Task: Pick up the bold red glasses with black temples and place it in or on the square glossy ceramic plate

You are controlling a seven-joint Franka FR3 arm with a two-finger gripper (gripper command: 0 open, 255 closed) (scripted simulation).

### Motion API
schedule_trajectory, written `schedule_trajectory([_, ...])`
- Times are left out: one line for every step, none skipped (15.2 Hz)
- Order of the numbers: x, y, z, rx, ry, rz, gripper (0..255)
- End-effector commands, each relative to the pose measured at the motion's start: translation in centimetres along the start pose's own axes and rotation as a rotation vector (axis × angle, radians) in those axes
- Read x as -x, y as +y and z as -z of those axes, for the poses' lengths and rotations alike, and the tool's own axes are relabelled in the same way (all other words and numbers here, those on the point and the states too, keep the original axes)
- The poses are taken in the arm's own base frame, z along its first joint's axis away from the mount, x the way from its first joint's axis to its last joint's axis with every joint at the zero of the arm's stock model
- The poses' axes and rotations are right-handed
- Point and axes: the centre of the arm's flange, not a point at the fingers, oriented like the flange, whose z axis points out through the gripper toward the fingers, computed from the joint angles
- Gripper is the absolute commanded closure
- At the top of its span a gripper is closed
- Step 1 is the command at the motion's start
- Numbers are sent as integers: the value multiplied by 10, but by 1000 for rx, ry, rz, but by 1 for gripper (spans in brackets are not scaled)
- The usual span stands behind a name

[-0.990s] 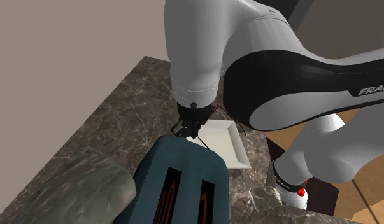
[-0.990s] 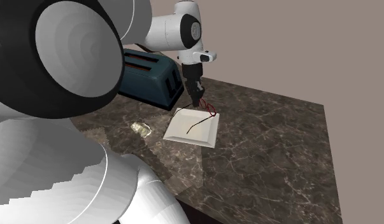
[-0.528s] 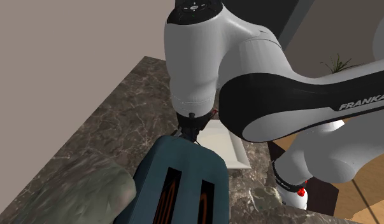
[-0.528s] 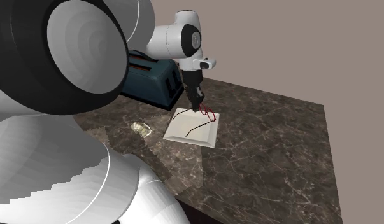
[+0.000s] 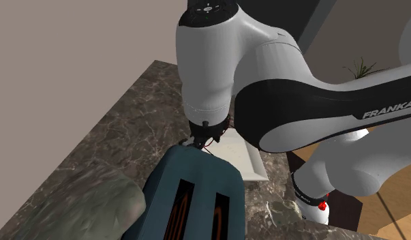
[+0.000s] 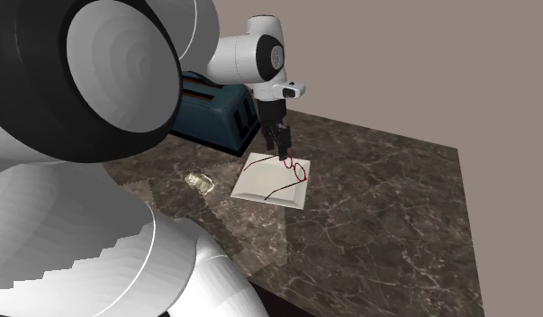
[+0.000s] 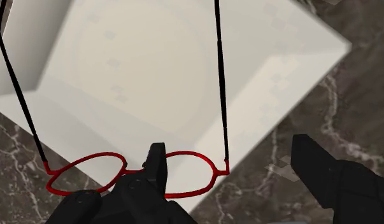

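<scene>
The gripper's (image 6: 283, 149) 2 fingers stand apart, grasping nothing, while the red glasses (image 7: 192, 153) lie at the white square plate's (image 7: 152, 63) rim, temples across it; light, thin, probably fragile, best pinched at the bridge.

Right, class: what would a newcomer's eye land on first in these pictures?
The huge white Franka arm looms across the shoulder view's upper right. Under its open jaws, red glasses with black temples reach across a white square plate on the dark marbled counter. A teal toaster stands beside the plate, at the shoulder view's bottom.
</scene>
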Motion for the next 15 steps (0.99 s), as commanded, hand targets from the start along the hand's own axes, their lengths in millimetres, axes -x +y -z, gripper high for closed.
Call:
schedule_trajectory([0, 0, 0, 0, 0, 0, 0])
schedule_trajectory([0, 0, 0, 0, 0, 0, 0])
schedule_trajectory([0, 0, 0, 0, 0, 0, 0])
schedule_trajectory([0, 0, 13, 0, 0, 0, 0])
schedule_trajectory([0, 0, 26, 0, 0, 0, 0])
schedule_trajectory([0, 0, 40, 0, 0, 0, 0])
schedule_trajectory([0, 0, 50, 0, 0, 0, 0])
schedule_trajectory([0, 0, 50, 0, 0, 0, 0])
schedule_trajectory([0, 0, 50, 0, 0, 0, 0])
schedule_trajectory([0, 0, 50, 0, 0, 0, 0])
schedule_trajectory([0, 0, 50, 0, 0, 0, 0])
schedule_trajectory([0, 0, 50, 0, 0, 0, 0])
schedule_trajectory([0, 0, 50, 0, 0, 0, 0])
schedule_trajectory([0, 0, 50, 0, 0, 0, 0])
schedule_trajectory([0, 0, 50, 0, 0, 0, 0])
